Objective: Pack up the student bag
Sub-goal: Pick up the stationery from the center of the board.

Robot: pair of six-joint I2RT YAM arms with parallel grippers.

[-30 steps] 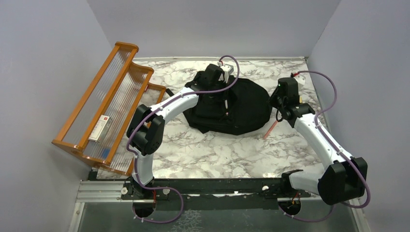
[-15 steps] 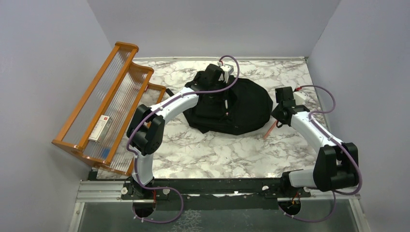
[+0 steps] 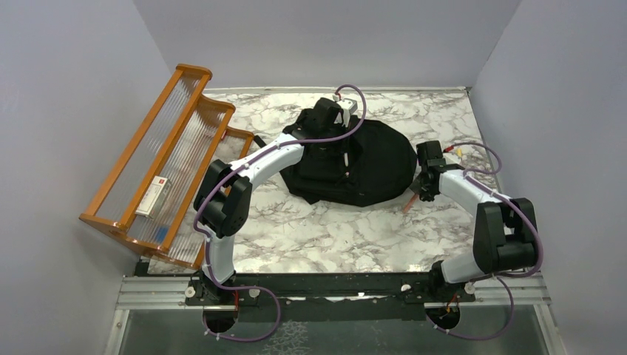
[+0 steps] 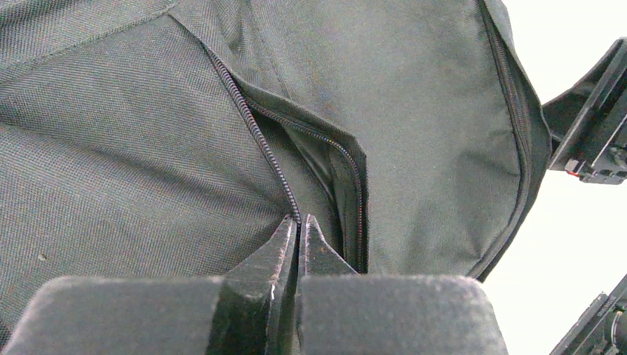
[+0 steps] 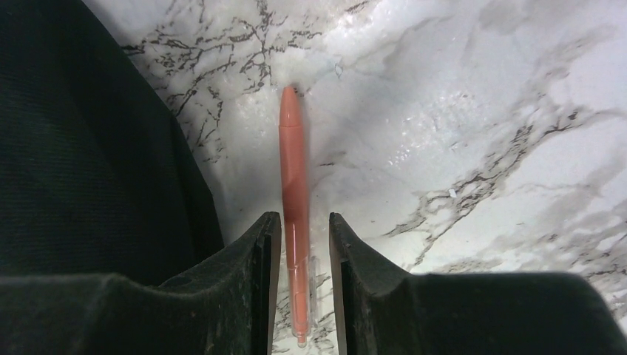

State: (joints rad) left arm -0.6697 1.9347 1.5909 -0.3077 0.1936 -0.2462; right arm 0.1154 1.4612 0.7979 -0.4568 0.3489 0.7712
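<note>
**Black soft fabric backpack [image 3: 377, 166] held at the zip, first item not yet lifted**

The black soft fabric backpack lies flat on the white marble-patterned table [image 3: 325, 229], towards its far side and between the two arms. The left gripper [image 4: 298, 222] is clenched. Its fingertips are pressed together at the end of the zip track and appear to pinch the edge of the fabric there. Beside them the zip gapes into a narrow slit. The slit shows only folded fabric, and no contents are visible inside.

The slim coral-orange plastic pen [image 5: 293, 185] lies on the marble just beside the bag's right edge, apart from it. The right gripper [image 5: 304, 222] is low over the pen with its jaws spread, one finger on each side of the barrel, and has not closed on it.

The task looks to be at an early stage. The opening is held, but nothing seems packed. The pen remains to be gripped, lifted and put through the slit. A small white carton [image 3: 154, 196] in the orange wooden rack [image 3: 166, 137] at the left may also be waiting.
</note>
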